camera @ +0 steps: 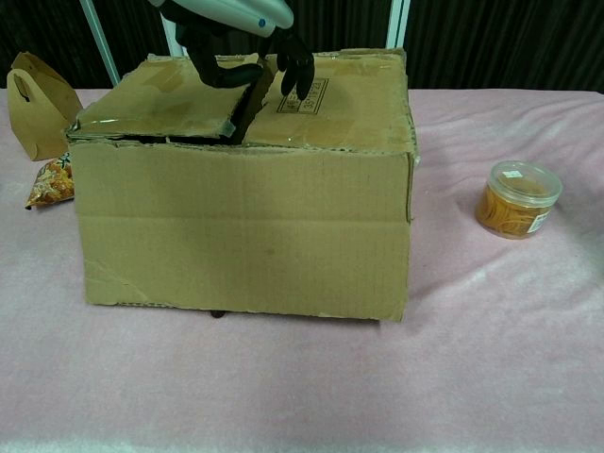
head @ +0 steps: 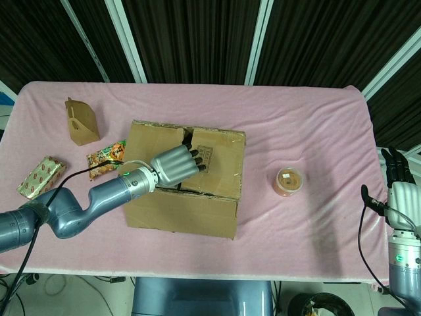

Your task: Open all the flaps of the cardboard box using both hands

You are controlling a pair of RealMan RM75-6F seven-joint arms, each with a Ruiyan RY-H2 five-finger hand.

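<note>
The cardboard box (head: 197, 197) sits mid-table with its two top flaps lying down and a dark seam between them. My left hand (head: 174, 164) hovers over the box top, its dark fingertips (head: 197, 160) curled down at the seam. In the chest view the left hand (camera: 236, 28) comes in from above; its fingers (camera: 298, 71) hover over the labelled right flap (camera: 330, 104) and the thumb over the left flap (camera: 160, 94). It holds nothing. My right hand (head: 399, 191) stands far right, off the table edge, fingers spread upward and empty.
A brown paper carton (head: 82, 122) stands back left, with a snack bag (head: 104, 160) and a wrapped packet (head: 41, 176) to the left of the box. A small clear jar (head: 289, 181) of rubber bands sits to the right of the box. The pink tablecloth (head: 296, 125) covers the table.
</note>
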